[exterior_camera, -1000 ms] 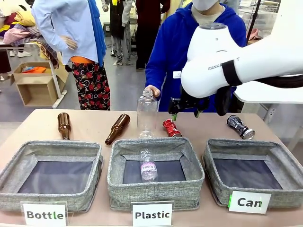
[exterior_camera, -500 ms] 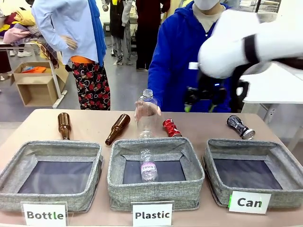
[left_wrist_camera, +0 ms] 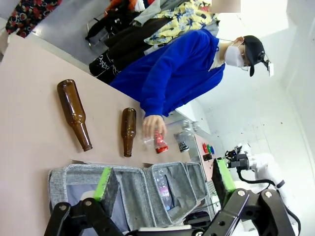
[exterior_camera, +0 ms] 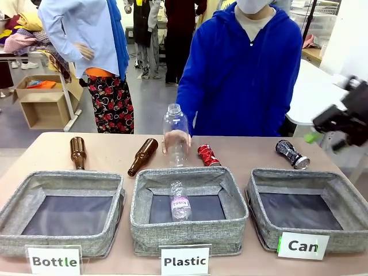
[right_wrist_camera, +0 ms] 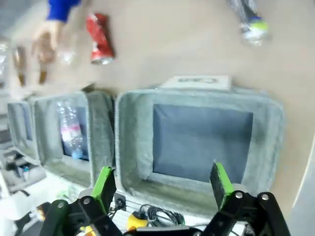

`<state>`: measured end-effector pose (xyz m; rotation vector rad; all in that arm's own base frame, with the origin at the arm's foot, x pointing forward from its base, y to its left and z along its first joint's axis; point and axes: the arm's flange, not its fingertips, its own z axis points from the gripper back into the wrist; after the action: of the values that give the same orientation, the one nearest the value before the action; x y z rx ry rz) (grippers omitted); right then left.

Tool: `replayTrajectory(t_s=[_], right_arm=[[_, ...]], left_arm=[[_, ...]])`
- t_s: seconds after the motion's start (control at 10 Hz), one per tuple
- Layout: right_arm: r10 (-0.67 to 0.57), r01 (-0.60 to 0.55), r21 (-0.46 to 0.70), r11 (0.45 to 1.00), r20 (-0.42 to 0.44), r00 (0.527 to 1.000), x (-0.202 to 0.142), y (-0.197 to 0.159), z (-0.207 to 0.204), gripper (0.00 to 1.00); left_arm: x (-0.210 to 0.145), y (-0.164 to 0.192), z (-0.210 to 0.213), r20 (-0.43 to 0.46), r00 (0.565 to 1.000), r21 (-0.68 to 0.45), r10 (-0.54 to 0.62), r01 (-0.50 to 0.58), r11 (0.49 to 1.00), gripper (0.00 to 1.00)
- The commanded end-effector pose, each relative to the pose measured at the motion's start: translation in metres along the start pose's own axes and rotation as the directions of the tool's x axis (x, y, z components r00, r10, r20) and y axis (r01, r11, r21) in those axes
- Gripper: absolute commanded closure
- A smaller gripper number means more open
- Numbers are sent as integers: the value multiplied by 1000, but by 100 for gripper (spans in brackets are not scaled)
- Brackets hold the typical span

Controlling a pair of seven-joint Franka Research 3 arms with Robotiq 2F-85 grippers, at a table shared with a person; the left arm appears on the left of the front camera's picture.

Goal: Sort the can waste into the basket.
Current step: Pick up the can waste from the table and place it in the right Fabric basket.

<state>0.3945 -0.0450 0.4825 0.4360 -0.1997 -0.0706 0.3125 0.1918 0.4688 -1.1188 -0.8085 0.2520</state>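
Right wrist view: the right gripper (right_wrist_camera: pixel 162 183), jaws wide and empty, looks down on the basket (right_wrist_camera: pixel 128 147). The dark can (right_wrist_camera: pixel 248 22) lies at one o'clock and the red can (right_wrist_camera: pixel 99 38) at eleven. Best to take the dark can first, squarely across its crushed waist. The left gripper (left_wrist_camera: pixel 163 179) is open too.
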Motion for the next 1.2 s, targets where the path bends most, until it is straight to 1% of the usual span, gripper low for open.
replayTrajectory(t_s=[0.0, 0.1, 0.3, 0.4, 0.5, 0.7, 0.8, 0.9, 1.1], right_arm=[[-68, 58, 123, 991, 76, 995, -32, -52, 1, 0], [-67, 49, 208, 977, 82, 994, -45, -79, -1, 0], [-150, 115, 316, 942, 88, 985, -63, -117, -13, 0], [-188, 147, 347, 926, 87, 978, -67, -129, -19, 0], [-201, 161, 349, 923, 80, 976, -68, -131, -22, 0], [-170, 138, 302, 943, 82, 982, -60, -113, -21, 0], [-125, 97, 258, 961, 92, 988, -50, -91, -17, 0], [-86, 65, 195, 979, 100, 991, -35, -62, -18, 0], [17, -21, 65, 998, 66, 998, 6, 9, -32, 0]], left_arm=[[0, 1, -1, 11, 1000, -15, -12, 12, 1000, 0], [0, 1, -1, 11, 1000, -15, -12, 12, 1000, 0], [0, 1, -1, 11, 1000, -15, -12, 12, 1000, 0], [0, 1, -1, 11, 1000, -15, -12, 12, 1000, 0], [0, 1, -1, 11, 1000, -15, -12, 12, 1000, 0], [0, 1, -1, 11, 1000, -15, -12, 12, 1000, 0], [0, 1, -1, 11, 1000, -15, -12, 12, 1000, 0], [0, 1, -1, 11, 1000, -15, -12, 12, 1000, 0], [0, 1, -1, 11, 1000, -15, -12, 12, 1000, 0]])
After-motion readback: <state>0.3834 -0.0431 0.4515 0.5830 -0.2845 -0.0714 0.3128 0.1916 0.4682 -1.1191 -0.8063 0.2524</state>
